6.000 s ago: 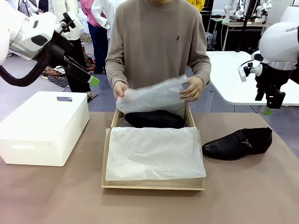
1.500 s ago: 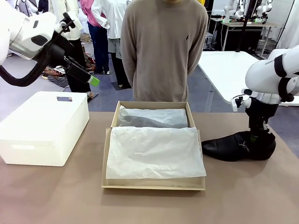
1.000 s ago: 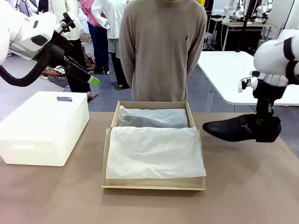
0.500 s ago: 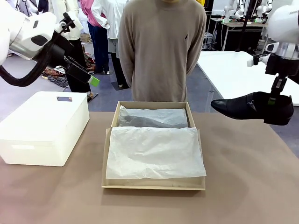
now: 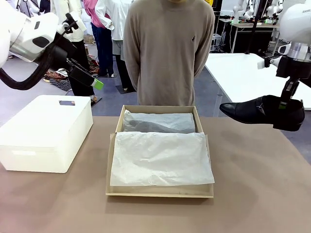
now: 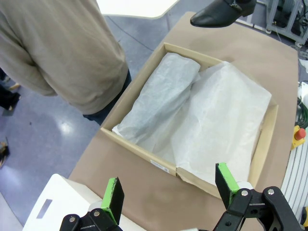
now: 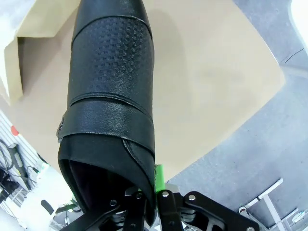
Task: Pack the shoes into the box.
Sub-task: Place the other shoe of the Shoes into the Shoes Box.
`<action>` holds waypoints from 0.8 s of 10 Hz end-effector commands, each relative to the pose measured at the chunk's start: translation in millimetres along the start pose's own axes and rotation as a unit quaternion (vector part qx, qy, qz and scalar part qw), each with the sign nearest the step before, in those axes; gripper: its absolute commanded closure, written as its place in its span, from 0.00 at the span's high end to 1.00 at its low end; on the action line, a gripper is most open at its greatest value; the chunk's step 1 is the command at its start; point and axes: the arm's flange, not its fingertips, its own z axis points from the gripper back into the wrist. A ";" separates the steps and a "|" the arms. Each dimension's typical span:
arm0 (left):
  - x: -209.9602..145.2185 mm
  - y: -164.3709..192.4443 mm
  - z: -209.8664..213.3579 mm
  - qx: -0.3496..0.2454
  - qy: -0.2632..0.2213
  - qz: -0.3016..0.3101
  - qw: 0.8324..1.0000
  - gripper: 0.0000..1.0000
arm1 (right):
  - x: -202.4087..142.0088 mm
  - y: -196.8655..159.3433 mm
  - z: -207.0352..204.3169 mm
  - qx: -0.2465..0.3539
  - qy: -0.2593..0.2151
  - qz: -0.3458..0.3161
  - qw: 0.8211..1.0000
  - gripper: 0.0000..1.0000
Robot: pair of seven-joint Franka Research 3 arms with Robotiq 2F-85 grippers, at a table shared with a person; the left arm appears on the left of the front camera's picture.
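The right gripper (image 5: 283,103) is clamped on the back rim of a black leather dress shoe (image 5: 257,111). In the right wrist view the rim of the shoe's opening sits pinched between the fingers, with a green pad showing just outside the leather. The shoe hangs in the air, clear of the brown table (image 5: 252,194). It lies roughly level, and its pointed toe aims toward the tan cardboard shoebox (image 5: 158,193). It is over the table's far right edge, to the right of the shoebox's far right corner and apart from it.

The shoebox lies open at the middle of the table, with its far wall close to the far edge. Along its far side lies a bundle wrapped in white tissue paper (image 5: 158,121), and something dark shows through the wrap. A flat sheet of tissue (image 5: 160,158) spreads over the near part of the shoebox.

The left gripper (image 6: 169,187) is held high above the table's far left corner with its fingers wide apart and nothing between them. Below it sits a white rounded plastic box (image 5: 46,131) with its lid on. A person in a beige sweater (image 5: 167,48) stands at the far edge behind the shoebox.
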 end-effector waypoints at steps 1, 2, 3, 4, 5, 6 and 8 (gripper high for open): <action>-0.3 1.4 0.6 -0.009 -0.006 -0.002 1.000 1.00 | -0.8 -0.3 4.1 -0.005 0.000 0.001 1.000 0.00; -0.3 1.4 0.6 -0.009 -0.006 -0.002 1.000 1.00 | -0.8 -0.3 4.1 -0.005 0.000 0.001 1.000 0.00; -0.3 1.4 0.6 -0.009 -0.006 -0.002 1.000 1.00 | -0.8 -0.3 4.1 -0.005 0.000 0.001 1.000 0.00; -0.3 1.4 0.6 -0.009 -0.006 -0.002 1.000 1.00 | 0.0 0.0 0.0 0.000 0.000 0.000 1.000 0.00; -0.3 1.4 0.6 -0.009 -0.006 -0.002 1.000 1.00 | 9.0 12.4 7.3 -0.007 -0.013 -0.046 0.999 0.00; -0.3 1.4 0.6 -0.009 -0.006 -0.002 1.000 1.00 | 17.0 26.1 17.0 -0.019 -0.025 -0.100 0.994 0.00; -0.3 1.4 0.6 -0.009 -0.006 -0.002 1.000 1.00 | 28.8 48.8 32.2 -0.045 -0.031 -0.176 0.983 0.00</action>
